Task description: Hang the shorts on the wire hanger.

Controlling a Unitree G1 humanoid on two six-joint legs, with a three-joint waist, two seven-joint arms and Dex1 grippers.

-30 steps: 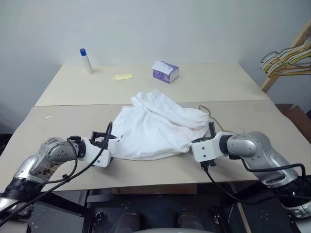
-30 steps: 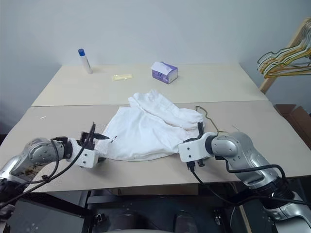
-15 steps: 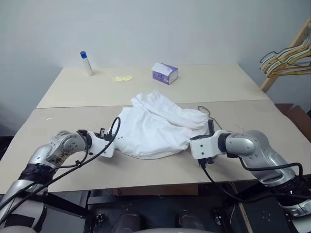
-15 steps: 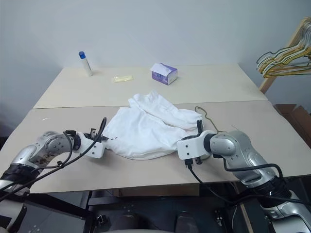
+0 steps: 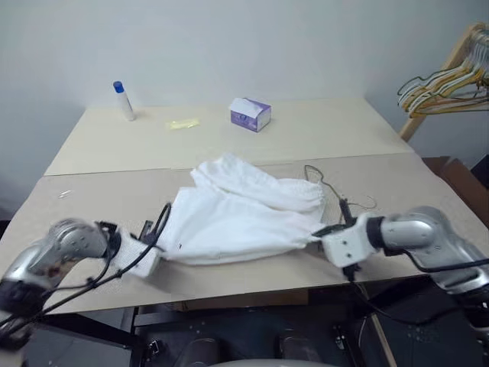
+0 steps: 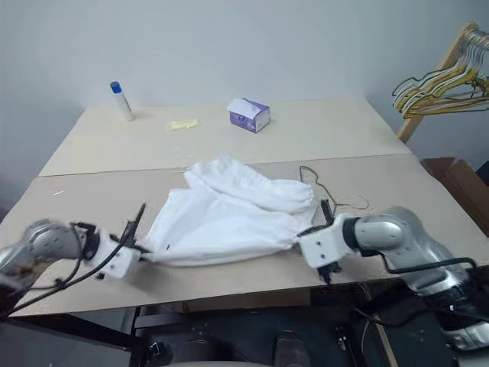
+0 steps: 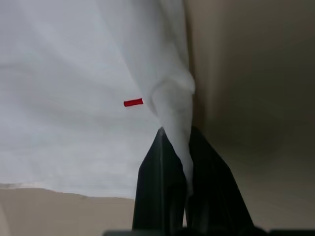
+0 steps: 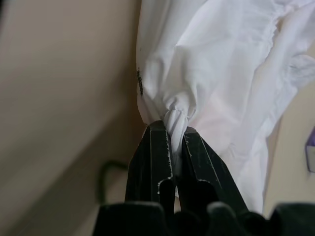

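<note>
The shorts (image 5: pixel 241 218), soft white cloth with a gathered, ruffled hem, are spread flat on the front board of the table (image 5: pixel 397 183), pinched at one waist corner by the clenched left gripper (image 7: pixel 186 147) and at the other by the clenched right gripper (image 8: pixel 176 130), each with a bunched fold held between its black fingers. The thin, dull gold wire hanger (image 5: pixel 336 191) is seen lying just beyond the shorts near the right gripper, partly hidden under the cloth. Nothing has yet been threaded onto the hanger, so the hanging itself is judged still to be done.
</note>
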